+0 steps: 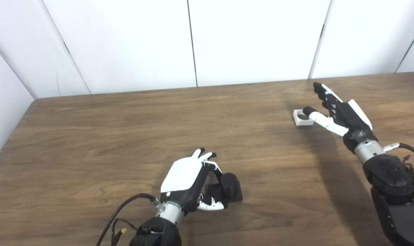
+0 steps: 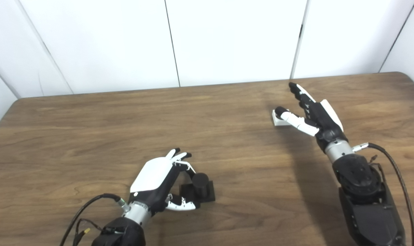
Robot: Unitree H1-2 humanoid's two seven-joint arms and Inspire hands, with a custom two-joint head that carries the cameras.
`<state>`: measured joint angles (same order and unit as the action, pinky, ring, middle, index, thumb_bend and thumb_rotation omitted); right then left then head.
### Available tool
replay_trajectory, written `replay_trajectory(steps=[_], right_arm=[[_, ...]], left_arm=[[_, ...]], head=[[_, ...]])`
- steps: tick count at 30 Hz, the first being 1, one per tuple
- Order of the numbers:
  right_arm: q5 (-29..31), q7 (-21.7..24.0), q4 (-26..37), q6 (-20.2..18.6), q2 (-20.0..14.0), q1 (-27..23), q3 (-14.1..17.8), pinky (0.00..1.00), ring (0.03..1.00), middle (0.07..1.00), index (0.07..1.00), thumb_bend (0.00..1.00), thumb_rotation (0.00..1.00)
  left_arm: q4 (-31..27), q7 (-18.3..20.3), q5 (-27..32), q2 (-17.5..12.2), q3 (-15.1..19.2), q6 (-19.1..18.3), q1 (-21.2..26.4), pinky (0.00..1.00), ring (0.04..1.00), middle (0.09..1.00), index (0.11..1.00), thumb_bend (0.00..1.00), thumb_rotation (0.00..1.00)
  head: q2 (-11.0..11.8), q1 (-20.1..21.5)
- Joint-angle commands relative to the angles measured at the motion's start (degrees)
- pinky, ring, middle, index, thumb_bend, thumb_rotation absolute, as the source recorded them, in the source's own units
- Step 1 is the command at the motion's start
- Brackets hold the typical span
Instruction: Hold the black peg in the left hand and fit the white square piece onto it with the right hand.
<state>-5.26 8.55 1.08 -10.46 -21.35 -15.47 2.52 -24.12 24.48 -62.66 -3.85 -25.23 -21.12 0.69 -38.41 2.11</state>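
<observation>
Left hand (image 1: 190, 182) cupped beside black peg (image 1: 229, 184), fingers apart, gripping its base. Right hand (image 1: 333, 111) spread over white square piece (image 1: 301, 118), far right of surface (image 1: 125, 136). Both look rigid, light; pinch flat sides.

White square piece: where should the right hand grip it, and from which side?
Probably by two opposite outer side walls, coming down from above. The white square piece lies flat on the table with its round hole facing up, so only the walls offer flat faces and the hole must stay clear for the black peg. The right hand is open beside it, thumb over it.
</observation>
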Motion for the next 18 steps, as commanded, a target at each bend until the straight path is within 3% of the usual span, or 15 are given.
replay_trajectory(steps=[1,9,18], right_arm=[[-2.5,-0.7,0.6,1.1,-2.0,-3.7,-0.4,0.98,0.969,0.959,0.955,0.68,0.56],[-11.6,-0.2,-1.8,1.6,-6.4,-7.0,-4.1,0.93,0.963,0.955,0.929,0.71,0.49],[-17.7,1.2,-5.0,2.0,-10.6,-11.2,-7.3,0.97,0.996,0.937,0.847,0.78,0.37]], left_arm=[[0.4,-0.1,-0.3,-0.4,0.1,0.8,-0.1,0.88,1.0,0.918,0.493,0.52,0.07],[0.7,-0.5,-0.1,-0.4,0.4,0.9,-0.2,0.89,1.0,0.92,0.493,0.52,0.07],[0.8,-0.7,-0.2,-0.6,0.6,1.2,-0.6,0.89,1.0,0.918,0.492,0.52,0.07]], head=[[0.1,0.1],[0.5,0.5],[0.6,1.1]])
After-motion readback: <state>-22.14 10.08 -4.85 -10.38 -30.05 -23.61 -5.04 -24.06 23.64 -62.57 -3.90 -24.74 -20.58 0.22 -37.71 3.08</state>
